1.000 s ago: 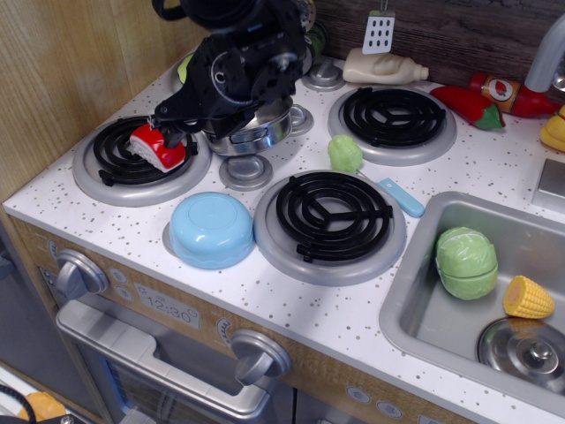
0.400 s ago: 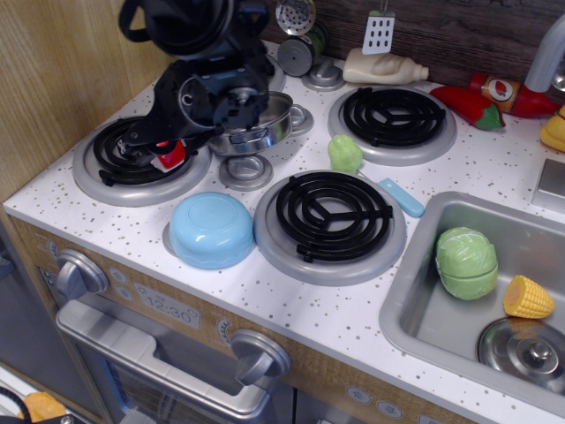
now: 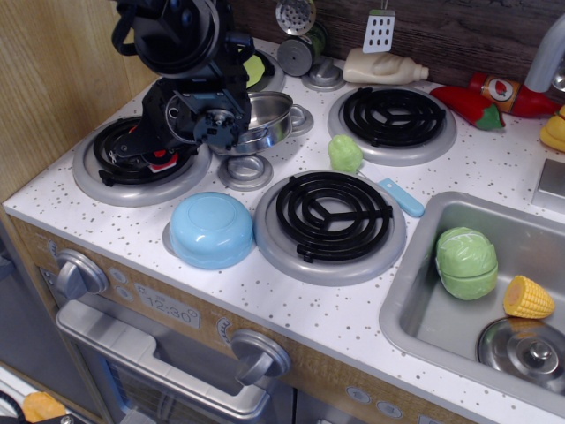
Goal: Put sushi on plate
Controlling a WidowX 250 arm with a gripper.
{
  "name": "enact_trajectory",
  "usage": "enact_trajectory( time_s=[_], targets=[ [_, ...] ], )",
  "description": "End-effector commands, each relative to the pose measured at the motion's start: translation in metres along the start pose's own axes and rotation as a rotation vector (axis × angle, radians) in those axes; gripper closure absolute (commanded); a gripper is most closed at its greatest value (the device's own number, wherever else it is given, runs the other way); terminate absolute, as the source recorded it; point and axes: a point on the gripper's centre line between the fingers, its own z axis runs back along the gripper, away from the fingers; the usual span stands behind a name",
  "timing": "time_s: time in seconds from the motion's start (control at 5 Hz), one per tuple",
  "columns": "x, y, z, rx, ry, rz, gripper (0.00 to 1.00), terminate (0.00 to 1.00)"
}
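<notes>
The sushi (image 3: 164, 162) lies on the front-left burner (image 3: 141, 163). Only a sliver of its red top and white side shows under the black arm. My gripper (image 3: 152, 156) is lowered right over it, with its dark fingers down at the burner coils. The fingers blend into the coils, so I cannot tell whether they are closed on the sushi. The lime-green plate (image 3: 254, 69) sits at the back left, mostly hidden behind the arm, with only a small edge showing.
A steel pot (image 3: 267, 119) stands just right of the gripper. A light blue bowl (image 3: 212, 229) lies upside down at the front. A green brush (image 3: 346, 155), a red chili pepper (image 3: 466, 104) and a white bottle (image 3: 382, 67) are to the right. The sink (image 3: 415, 291) holds toy food.
The gripper has come down and a little to the left onto the sushi. The sushi was in plain view beside the fingers a second ago and is now almost covered.
</notes>
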Motion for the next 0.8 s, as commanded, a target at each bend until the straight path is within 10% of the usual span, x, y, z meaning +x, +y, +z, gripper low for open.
enact_trajectory(
  time_s=[0.0,0.6],
  targets=[
    [0.012,-0.010,-0.005,-0.095,-0.037,-0.022,1.00,0.00],
    [0.100,-0.079,-0.005,-0.345,-0.028,-0.411,1.00,0.00]
  ],
)
